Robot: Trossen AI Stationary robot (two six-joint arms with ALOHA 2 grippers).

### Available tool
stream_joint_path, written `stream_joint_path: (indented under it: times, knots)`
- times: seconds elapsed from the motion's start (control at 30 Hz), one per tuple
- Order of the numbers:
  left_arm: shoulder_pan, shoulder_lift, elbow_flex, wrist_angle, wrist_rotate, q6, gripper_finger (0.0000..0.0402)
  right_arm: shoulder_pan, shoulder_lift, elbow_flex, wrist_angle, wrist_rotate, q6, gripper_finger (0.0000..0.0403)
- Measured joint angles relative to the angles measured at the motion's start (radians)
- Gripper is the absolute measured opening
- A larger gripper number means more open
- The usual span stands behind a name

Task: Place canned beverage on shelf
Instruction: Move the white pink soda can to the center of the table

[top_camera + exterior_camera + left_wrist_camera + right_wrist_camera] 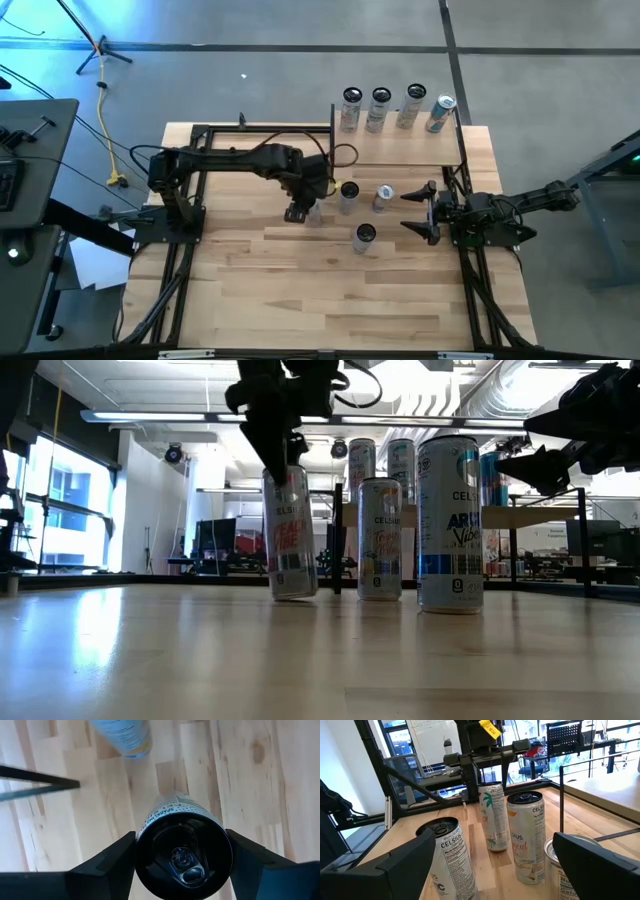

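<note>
Four cans (381, 109) on shelf (400, 150), wooden table (300, 280)

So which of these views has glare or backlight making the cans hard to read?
Low view: bright windows and ceiling lights backlight the cans, and the left hand is a silhouette. High view: evenly lit, blue tint at the left edge. Left wrist view: the can top is dark.

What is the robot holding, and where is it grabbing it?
The left gripper has its fingers on either side of a Celsius can, up near the can's top rim; whether they truly grip cannot be told. The right gripper is open and holds nothing.
</note>
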Motion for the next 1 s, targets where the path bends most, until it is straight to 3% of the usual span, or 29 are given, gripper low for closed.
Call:
stream_joint_path:
  times: [0.23,0.6,1.0]
  knots:
    - [0.022,0.0,0.0,0.004,-0.002,-0.113,0.0225,0.0,0.0,0.0,0.0,0.0,0.0,0.0389]
    - [0.023,0.0,0.0,-0.015,-0.012,-0.124,0.0227,0.0,0.0,0.0,0.0,0.001,0.0,0.0389]
    - [0.012,-0.002,-0.003,-0.054,-0.024,-0.139,0.0299,0.0,0.0,0.0,0.0,0.002,0.0,0.0389]
